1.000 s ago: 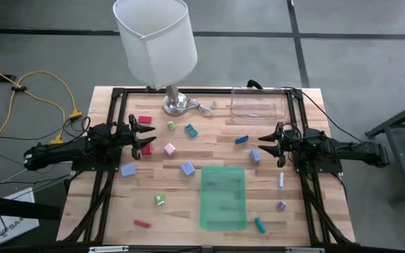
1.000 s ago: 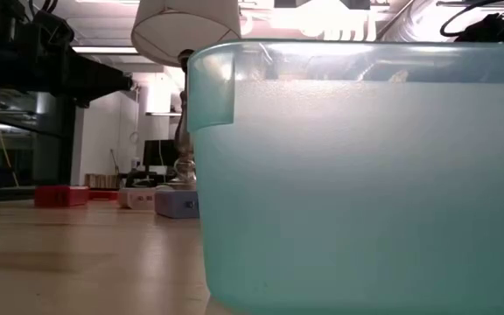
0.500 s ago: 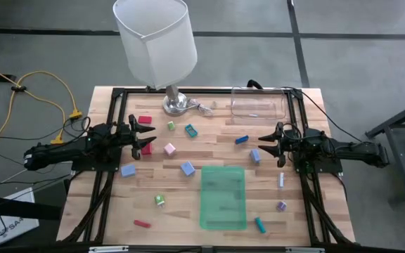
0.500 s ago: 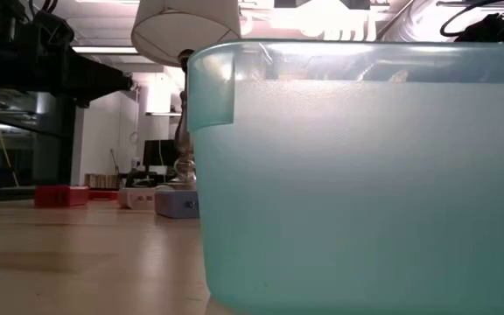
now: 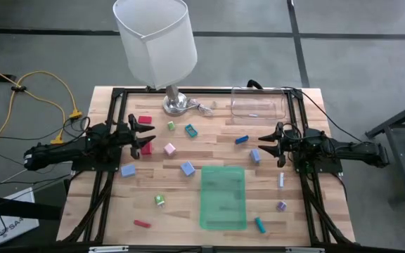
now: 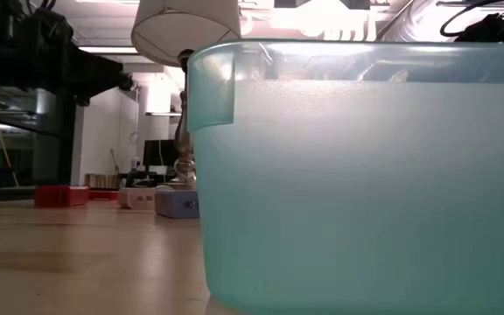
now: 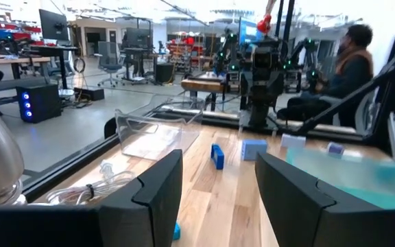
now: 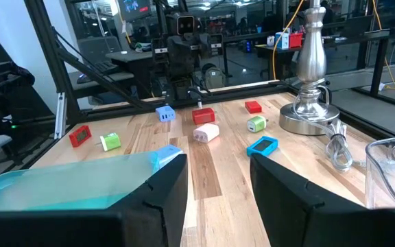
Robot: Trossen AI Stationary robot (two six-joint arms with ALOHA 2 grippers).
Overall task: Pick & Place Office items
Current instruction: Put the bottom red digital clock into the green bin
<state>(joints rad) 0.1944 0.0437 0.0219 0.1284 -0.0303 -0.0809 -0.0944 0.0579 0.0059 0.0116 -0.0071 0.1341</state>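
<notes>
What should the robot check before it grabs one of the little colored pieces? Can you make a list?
1. Left gripper open and holding nothing: ok.
2. Right gripper open and holding nothing: ok.
3. A piece close to grab: ok, the pink block lies beside the left gripper, the blue block beside the right.
4. Green tray has room: ok, nothing in it.
5. Clear container reachable: ok, at the far edge by the lamp.
6. People clear of the table: ok, a person sits beyond it.
</notes>
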